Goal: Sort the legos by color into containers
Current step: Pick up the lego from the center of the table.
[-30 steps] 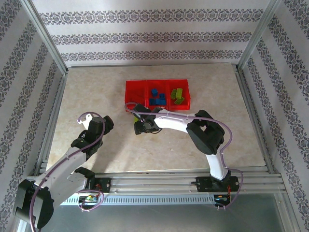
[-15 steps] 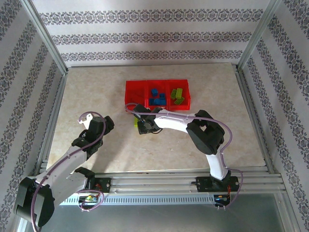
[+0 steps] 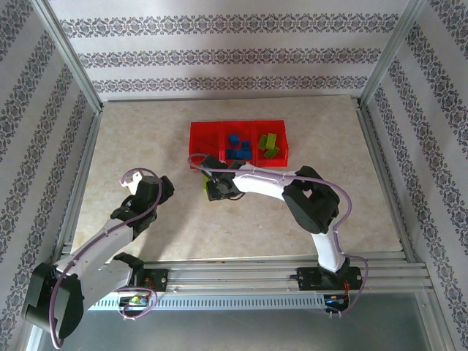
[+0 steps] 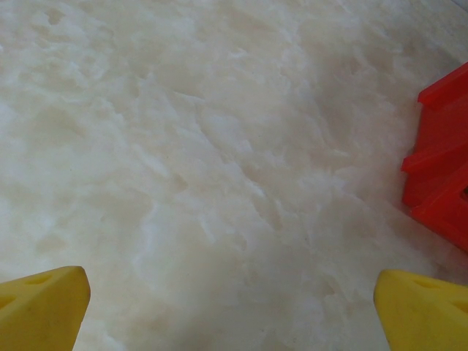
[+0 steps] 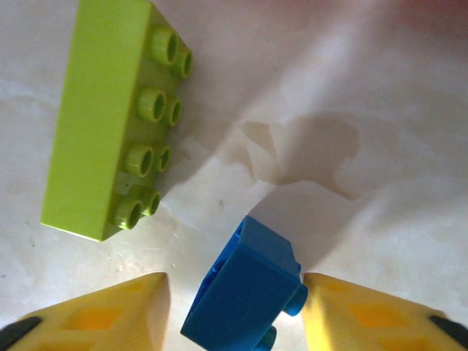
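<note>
My right claw point(image 5: 234, 311) straddles the small blue studded plastic brick point(image 5: 245, 292), which lies tilted on the table beside a long lime-green studded brick point(image 5: 102, 117), near the translucent red plastic bins point(image 3: 205, 137). Its jaws are half closed; whether they grip, I cannot tell. I should centre, squeeze the flat sides evenly and avoid the lime one.

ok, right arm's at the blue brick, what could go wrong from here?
1. The blue brick sits skewed inside the right gripper, with a gap showing on one side. A grip may catch only a corner, and the brick could twist out.
2. The yellow-green brick lies on its side close by. A finger might nudge it.
</note>
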`<state>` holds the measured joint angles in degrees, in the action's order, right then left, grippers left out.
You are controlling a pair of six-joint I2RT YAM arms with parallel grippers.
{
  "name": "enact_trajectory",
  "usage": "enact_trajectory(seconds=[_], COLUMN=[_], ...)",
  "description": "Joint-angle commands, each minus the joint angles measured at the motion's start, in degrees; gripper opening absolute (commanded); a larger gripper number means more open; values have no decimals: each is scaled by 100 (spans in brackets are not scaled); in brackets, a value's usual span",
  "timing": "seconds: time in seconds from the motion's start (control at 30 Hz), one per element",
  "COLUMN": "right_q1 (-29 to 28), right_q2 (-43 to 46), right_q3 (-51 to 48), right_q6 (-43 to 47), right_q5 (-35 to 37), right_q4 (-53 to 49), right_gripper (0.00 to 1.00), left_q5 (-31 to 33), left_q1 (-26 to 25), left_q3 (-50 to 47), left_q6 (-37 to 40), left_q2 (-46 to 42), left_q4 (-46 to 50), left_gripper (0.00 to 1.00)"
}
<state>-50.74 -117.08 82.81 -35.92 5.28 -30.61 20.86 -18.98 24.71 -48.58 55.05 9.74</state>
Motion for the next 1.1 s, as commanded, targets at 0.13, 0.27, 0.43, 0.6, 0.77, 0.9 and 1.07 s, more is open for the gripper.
enact_trajectory(seconds=[0.13,0.27,0.43,0.6,0.77,0.9,1.07], right_q1=[71,125,218,266,271,275,343], right_q2=[-213,-230,-156,-70,-86,-130,-212], right_q3=[218,186,18,-141,-146,-94,-15], right_q6=[59,50,-2,-49,-33,44,118], right_q5=[311,391,469,460,431,493,538], right_q4=[-214,-278,-279,-236,-191,-191,-208], right_gripper=[59,57,51,44,38,36,38], left_q5=[-68,-74,-78,-102,-131,-144,-144], left_q1=[105,115,125,139,137,146,145], left_q3=[82,82,44,43,33,34,34], left_q6=[-100,-92,-114,-108,-117,-114,-105], left_q2=[42,22,-46,-54,-39,-46,-46], left_q4=[-178,-132,-119,-130,-142,-146,-142], left_gripper=[100,100,100,100,100,100,100])
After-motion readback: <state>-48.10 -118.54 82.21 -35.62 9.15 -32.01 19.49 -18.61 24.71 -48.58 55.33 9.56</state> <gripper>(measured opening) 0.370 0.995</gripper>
